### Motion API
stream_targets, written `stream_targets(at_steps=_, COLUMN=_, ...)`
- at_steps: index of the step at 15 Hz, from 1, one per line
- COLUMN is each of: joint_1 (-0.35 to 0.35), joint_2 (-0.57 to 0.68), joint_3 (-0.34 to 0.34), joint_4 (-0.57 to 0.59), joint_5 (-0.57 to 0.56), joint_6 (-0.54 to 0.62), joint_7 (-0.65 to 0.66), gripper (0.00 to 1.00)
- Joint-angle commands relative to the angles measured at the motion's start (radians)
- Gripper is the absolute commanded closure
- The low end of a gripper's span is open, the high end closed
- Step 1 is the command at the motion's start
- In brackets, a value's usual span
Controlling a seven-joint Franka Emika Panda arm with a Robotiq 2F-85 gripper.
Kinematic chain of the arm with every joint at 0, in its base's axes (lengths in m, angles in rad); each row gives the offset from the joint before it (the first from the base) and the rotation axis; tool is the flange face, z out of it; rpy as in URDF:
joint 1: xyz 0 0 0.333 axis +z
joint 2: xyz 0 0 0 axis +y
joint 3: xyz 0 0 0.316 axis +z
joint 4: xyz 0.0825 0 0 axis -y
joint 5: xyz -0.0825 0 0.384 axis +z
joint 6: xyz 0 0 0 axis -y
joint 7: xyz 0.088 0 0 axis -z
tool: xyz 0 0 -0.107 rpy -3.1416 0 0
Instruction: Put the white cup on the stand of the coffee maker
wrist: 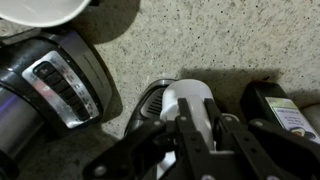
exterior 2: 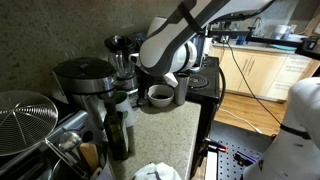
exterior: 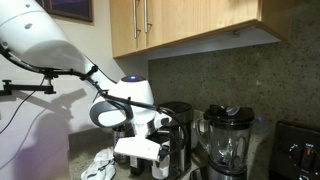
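The white cup [wrist: 190, 95] is between my gripper's [wrist: 200, 118] dark fingers, which are shut on it. In the wrist view it lies over the grilled stand [wrist: 147, 101] at the foot of the black and silver coffee maker [wrist: 55, 80]; I cannot tell whether it rests there. In an exterior view a white bowl [exterior 2: 160, 96] shows a dark inside, next to the gripper [exterior 2: 166, 82] and beside the coffee maker [exterior 2: 85, 82]. In an exterior view the gripper [exterior: 152, 150] hangs low in front of the coffee maker [exterior: 178, 125].
A blender [exterior: 225, 140] stands next to the coffee maker and shows in both exterior views [exterior 2: 120, 50]. A dark bottle [exterior 2: 118, 130] and a metal strainer [exterior 2: 25, 120] are near the front. A white bowl [wrist: 40, 8] and a white cloth [exterior: 100, 165] lie on the speckled counter.
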Motion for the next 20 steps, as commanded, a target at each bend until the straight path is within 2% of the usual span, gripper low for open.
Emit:
stream_targets(at_steps=1, joint_1=0.015, joint_2=-0.011, joint_3=0.002, joint_4=-0.001, joint_5=0.099, joint_6=0.048, joint_7=-0.074, gripper=0.90)
stream_targets(at_steps=8, joint_1=0.028, joint_2=0.000, joint_3=0.004, joint_4=-0.006, joint_5=0.295, joint_6=0.097, joint_7=-0.224, gripper=0.90)
stream_targets(at_steps=20, joint_1=0.049, joint_2=0.042, joint_3=0.016, joint_4=-0.016, joint_5=0.619, joint_6=0.160, joint_7=-0.553, gripper=0.89)
